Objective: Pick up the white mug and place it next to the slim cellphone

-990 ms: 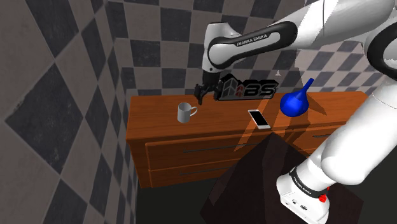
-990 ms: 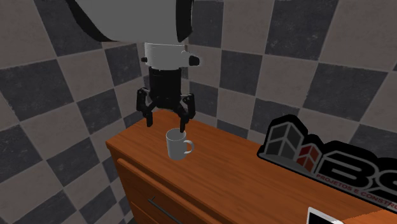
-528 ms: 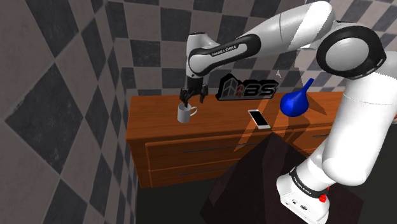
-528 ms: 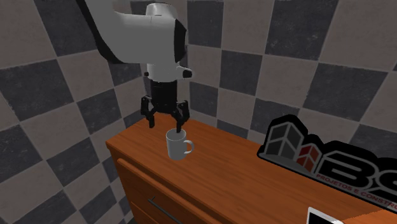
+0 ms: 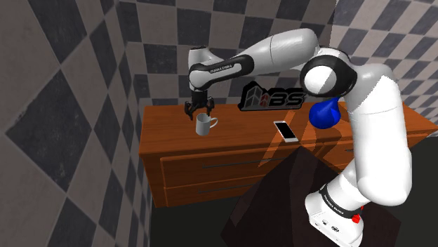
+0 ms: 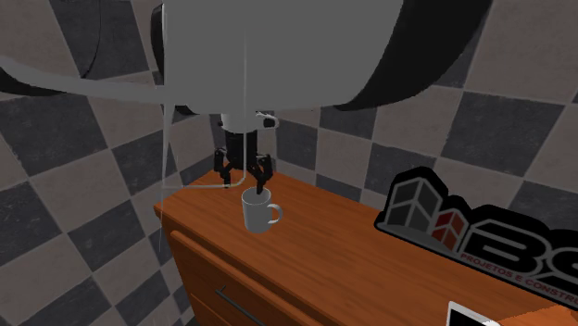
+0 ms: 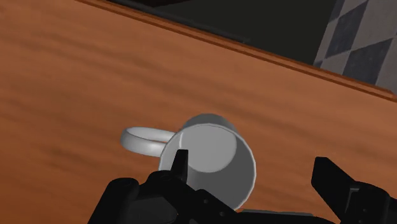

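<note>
A white mug (image 5: 205,125) stands upright on the wooden dresser top (image 5: 246,137), its handle toward the phone side. My gripper (image 5: 198,111) hangs just above it, open, touching nothing. In the second exterior view one fingertip (image 6: 262,188) sits right over the rim of the mug (image 6: 257,213). In the wrist view the mug (image 7: 216,156) lies below and between the fingers (image 7: 179,167) of my gripper (image 7: 251,175), closer to one of them. The slim white cellphone (image 5: 286,130) lies flat further along the top, toward the shoulder view's right.
A black sign with "BS" lettering (image 5: 274,97) stands along the back of the dresser. A blue round vessel with a spout (image 5: 325,112) stands right of the phone. Checkered walls close in behind and at the left. The dark stand (image 5: 281,203) is in front.
The gripper has travelled toward the shoulder view's left and come down over the mug, staying open. The mug has not moved.
</note>
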Tool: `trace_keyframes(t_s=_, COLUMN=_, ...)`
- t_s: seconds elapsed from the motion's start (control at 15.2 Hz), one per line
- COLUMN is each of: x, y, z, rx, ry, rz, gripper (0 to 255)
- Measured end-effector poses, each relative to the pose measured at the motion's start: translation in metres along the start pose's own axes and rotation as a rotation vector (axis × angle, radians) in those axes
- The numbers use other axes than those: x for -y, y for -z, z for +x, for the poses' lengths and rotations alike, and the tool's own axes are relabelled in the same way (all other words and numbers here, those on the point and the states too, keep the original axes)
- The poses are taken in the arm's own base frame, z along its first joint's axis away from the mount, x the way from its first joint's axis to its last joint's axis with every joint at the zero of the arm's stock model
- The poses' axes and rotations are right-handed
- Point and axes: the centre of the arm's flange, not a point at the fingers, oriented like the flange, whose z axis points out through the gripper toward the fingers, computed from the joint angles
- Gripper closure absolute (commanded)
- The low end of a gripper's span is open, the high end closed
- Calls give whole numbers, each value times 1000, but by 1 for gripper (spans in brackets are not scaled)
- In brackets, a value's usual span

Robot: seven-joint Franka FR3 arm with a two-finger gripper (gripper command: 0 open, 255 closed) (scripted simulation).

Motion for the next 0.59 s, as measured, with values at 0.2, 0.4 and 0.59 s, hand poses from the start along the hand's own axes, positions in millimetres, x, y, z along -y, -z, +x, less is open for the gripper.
trace_keyframes(t_s=0.2, x=6, y=-15, z=15, rx=1, ry=-8, rz=-4, gripper=0)
trace_keyframes(t_s=0.4, x=7, y=-30, z=17, rx=1, ry=-9, rz=-4, gripper=0)
trace_keyframes(t_s=0.59, x=8, y=-47, z=16, rx=1, ry=-10, rz=-4, gripper=0)
